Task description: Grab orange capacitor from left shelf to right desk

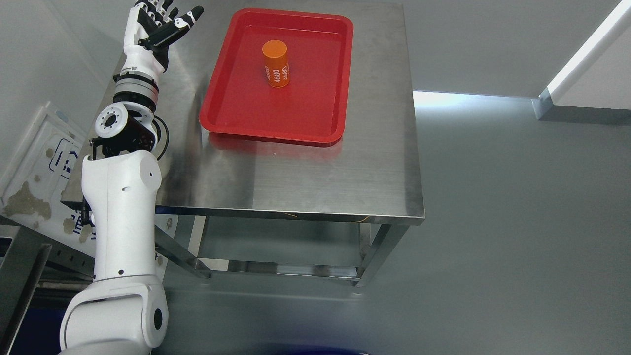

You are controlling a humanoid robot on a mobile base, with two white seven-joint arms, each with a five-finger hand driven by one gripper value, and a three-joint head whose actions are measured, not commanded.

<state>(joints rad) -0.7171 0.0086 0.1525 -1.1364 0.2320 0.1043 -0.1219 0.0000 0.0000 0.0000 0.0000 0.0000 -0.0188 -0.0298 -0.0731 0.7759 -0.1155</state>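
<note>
An orange capacitor (276,63) with white print stands upright in a red tray (246,116) on a steel table (305,177). My left hand (160,22) is raised over the table's far left corner, to the left of the tray. Its fingers are spread and hold nothing. The hand is well apart from the capacitor. My left arm (121,212) rises from the lower left. My right arm does not show.
The table's front edge (296,215) runs across the middle, with its legs and a lower rail below. A white panel (34,167) leans at the left. A steel frame (22,276) stands at the lower left. Grey floor (517,222) lies to the right.
</note>
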